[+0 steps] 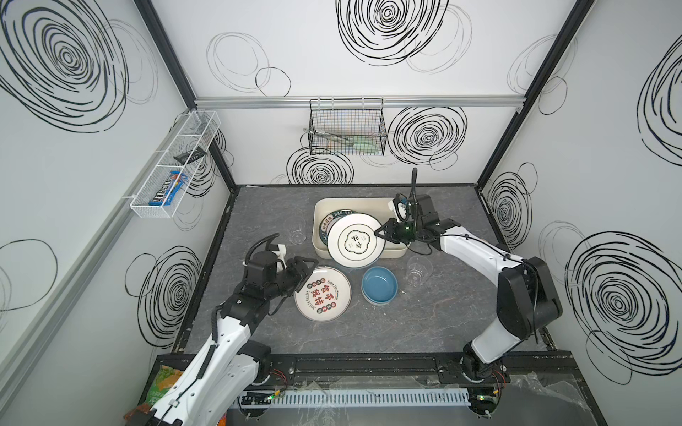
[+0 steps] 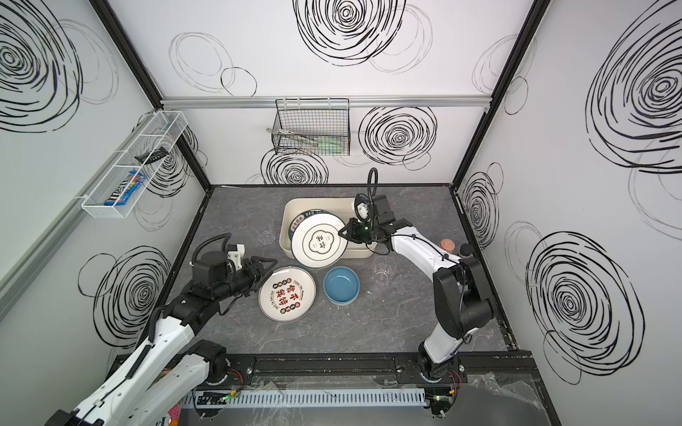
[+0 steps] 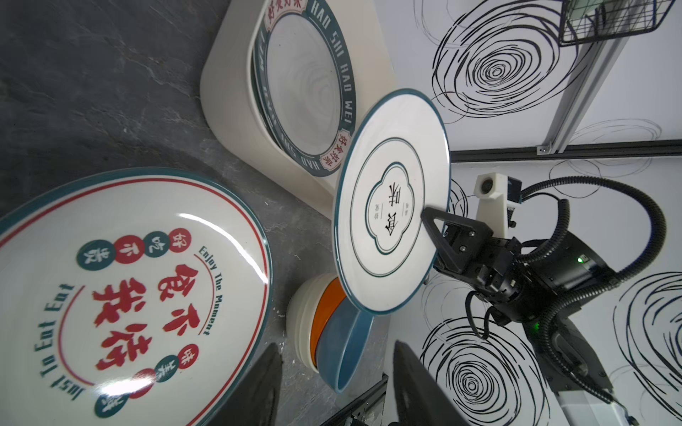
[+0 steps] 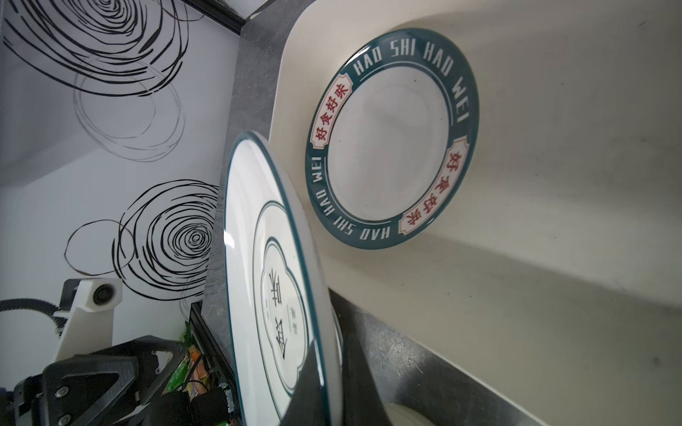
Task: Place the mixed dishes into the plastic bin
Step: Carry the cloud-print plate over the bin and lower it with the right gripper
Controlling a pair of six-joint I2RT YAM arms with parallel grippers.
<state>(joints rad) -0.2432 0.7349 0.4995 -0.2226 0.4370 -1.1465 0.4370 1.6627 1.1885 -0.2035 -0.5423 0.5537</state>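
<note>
Progress: early; green-rim plate (image 4: 391, 147) in bin (image 1: 369, 206), 2nd plate held over it, rest out on table.
Mesh rack (image 1: 153, 211): on L wall; candy pkt + small dark item inside; not part of job.
L gripper (image 1: 308, 271): jaws apart, nothing between; at L edge of red-char plate (image 1: 323, 294); touching or not, can't tell.
Cup L (image 1: 295, 230): clear, upright, on table just L of bin; to do.
Red-char plate: flat on table, in front of bin; to do.
Wire basket (image 1: 372, 121): on back wall; tongs-like metal thing + pale green item, hard to make out.
Bin: back-centre of table; green-rim plate on its floor toward L end; R part bare.
Held plate (image 1: 354, 241): white w/ thin green rim, tilted, over bin's near wall, partly above green-rim plate; not yet set down.
Bowl stack (image 1: 379, 286): blue on top, orange + cream under (L wrist view); on table, R of red-char plate; to do.
R gripper (image 1: 380, 233): clamped on R edge of held plate.
Cup R (image 1: 417, 271): clear, upright, R of bowls; to do.
Remaining: release 1 plate; then 1 plate, 3 bowls, 2 cups.
</note>
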